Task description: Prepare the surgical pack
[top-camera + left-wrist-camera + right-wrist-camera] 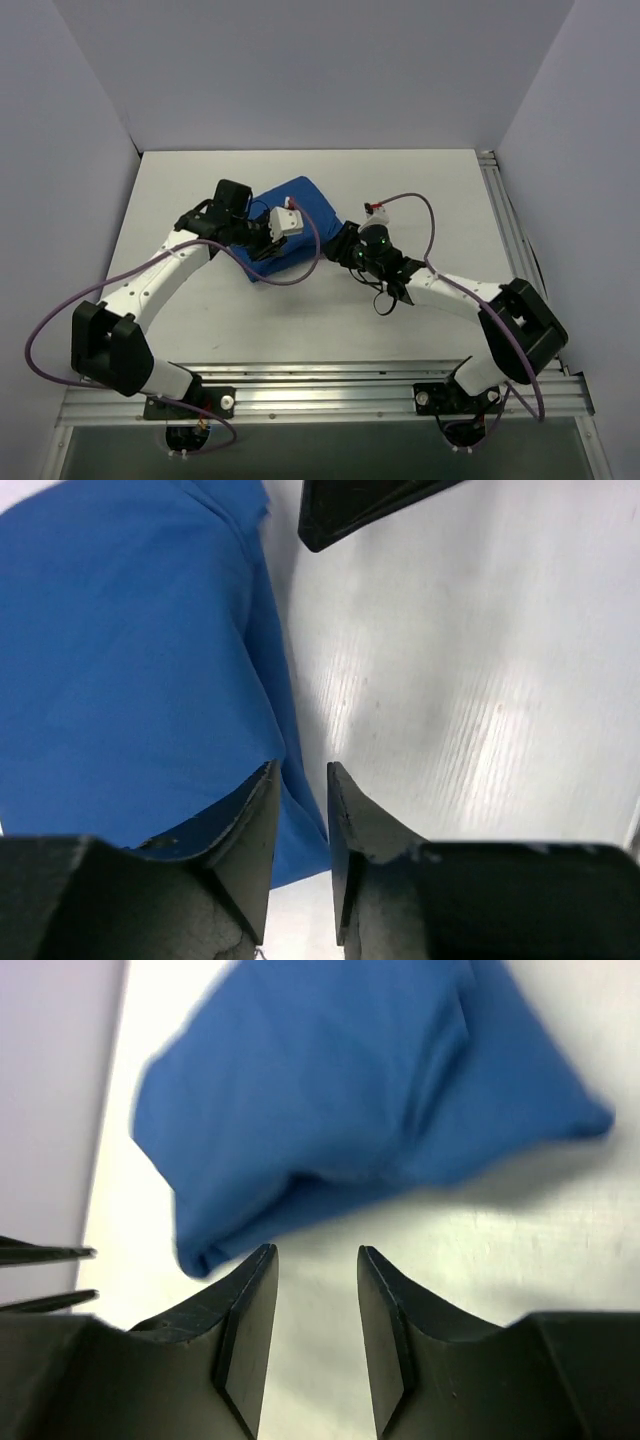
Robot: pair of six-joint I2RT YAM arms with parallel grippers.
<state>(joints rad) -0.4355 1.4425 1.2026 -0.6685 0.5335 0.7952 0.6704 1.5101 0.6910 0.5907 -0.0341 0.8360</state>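
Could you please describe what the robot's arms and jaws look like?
The left arm and right arm have white links with bulky black joints, and each trails a loose purple cable. The jaws are matte black, tapered wedges.

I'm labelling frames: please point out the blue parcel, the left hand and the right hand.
blue parcel (303, 203): top view, middle of its upper face.
left hand (301, 770): left wrist view, midway between fingertips.
right hand (316, 1252): right wrist view, midway between fingertips.

Matt blue cloth surgical pack (340, 1110), smooth white table (460, 730) with soft sheen
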